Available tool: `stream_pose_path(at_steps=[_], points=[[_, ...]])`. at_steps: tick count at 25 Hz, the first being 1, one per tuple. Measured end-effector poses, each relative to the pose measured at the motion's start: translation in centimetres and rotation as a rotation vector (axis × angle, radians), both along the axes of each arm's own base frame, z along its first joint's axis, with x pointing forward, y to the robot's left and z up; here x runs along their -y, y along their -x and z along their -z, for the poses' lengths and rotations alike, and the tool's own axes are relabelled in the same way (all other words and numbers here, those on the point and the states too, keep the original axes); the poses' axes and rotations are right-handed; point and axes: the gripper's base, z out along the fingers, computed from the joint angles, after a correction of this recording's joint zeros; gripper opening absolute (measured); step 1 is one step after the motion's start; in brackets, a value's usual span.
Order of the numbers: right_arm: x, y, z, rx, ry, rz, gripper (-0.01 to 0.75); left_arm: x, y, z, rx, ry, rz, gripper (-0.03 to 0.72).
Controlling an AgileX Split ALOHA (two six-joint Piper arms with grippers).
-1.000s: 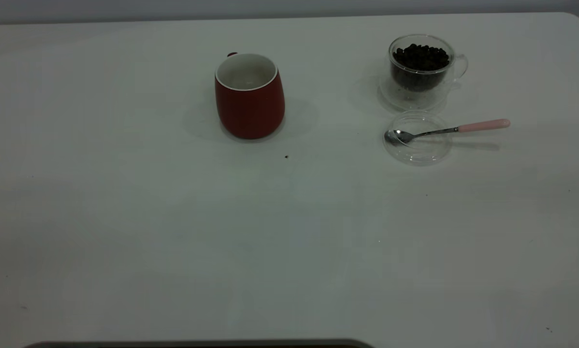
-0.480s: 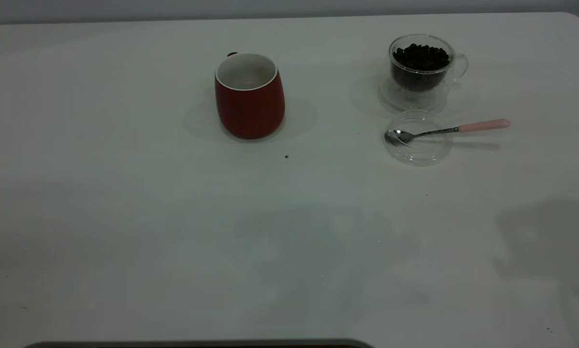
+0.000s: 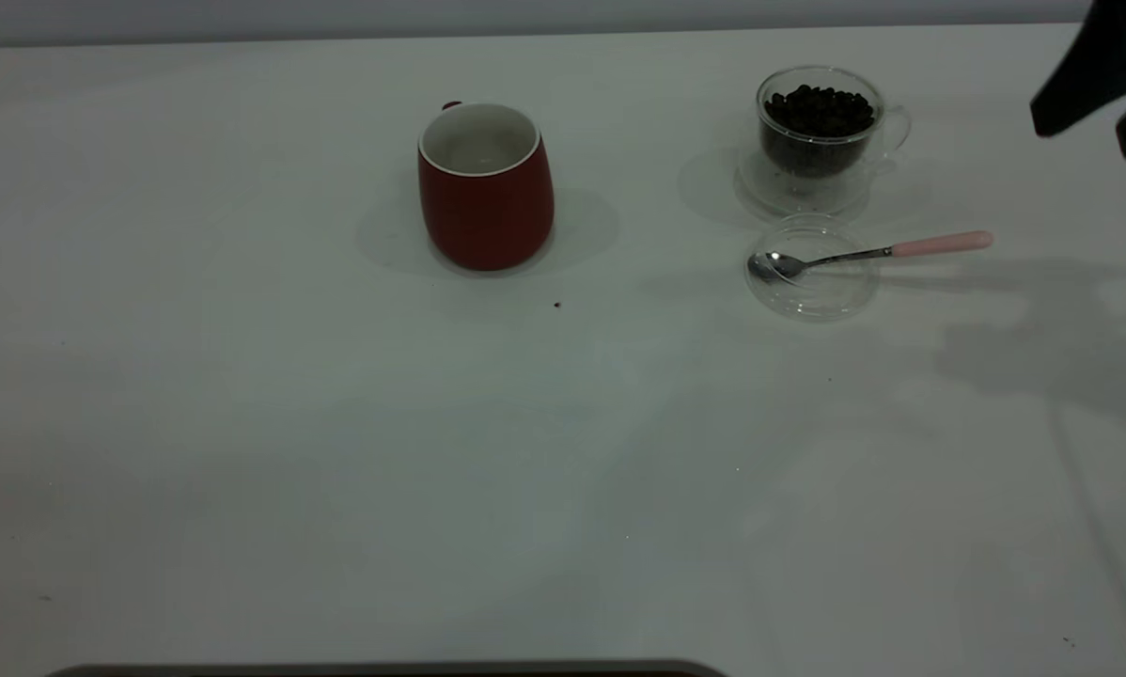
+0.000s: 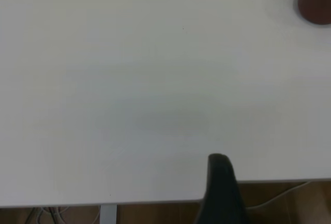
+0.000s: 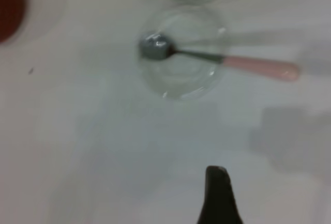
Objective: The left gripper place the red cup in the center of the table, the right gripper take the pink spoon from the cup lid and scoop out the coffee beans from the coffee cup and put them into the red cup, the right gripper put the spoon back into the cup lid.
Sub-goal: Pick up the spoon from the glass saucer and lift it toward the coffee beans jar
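Observation:
The red cup [image 3: 485,188] stands upright at the table's [image 3: 337,451] far middle, white inside; its edge shows in the left wrist view [image 4: 315,1]. The coffee cup [image 3: 819,132], holding coffee beans [image 3: 819,108], stands at the far right. In front of it lies the cup lid [image 3: 812,282] with the pink spoon [image 3: 939,244] across it, bowl in the lid, handle pointing right. My right gripper [image 3: 1085,136] hovers open and empty at the far right, above and right of the spoon [image 5: 258,68] and lid [image 5: 181,81]. Two fingers show. My left gripper is parked over the table's near edge, one finger [image 4: 220,182] in view.
A tiny dark speck [image 3: 557,305] lies in front of the red cup. The right arm's shadow falls on the table right of the lid. A dark edge [image 3: 384,669] runs along the near rim.
My right gripper has come into the exterior view at the far right, and its shadow has moved up toward the spoon. The cups, lid and spoon have not moved.

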Motion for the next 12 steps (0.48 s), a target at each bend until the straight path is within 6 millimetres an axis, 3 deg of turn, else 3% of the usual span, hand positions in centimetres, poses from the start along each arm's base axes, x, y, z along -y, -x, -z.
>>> stream_pose_path(at_steps=[5, 12], points=[[3.4, -1.9, 3.8, -0.052, -0.144, 0.071, 0.583, 0.0, 0.0, 0.0, 0.000, 0.000, 0.000, 0.587], [6.2, -3.0, 8.4, -0.009, -0.408, 0.136, 0.583, 0.0, 0.0, 0.0, 0.000, 0.000, 0.000, 0.587]])
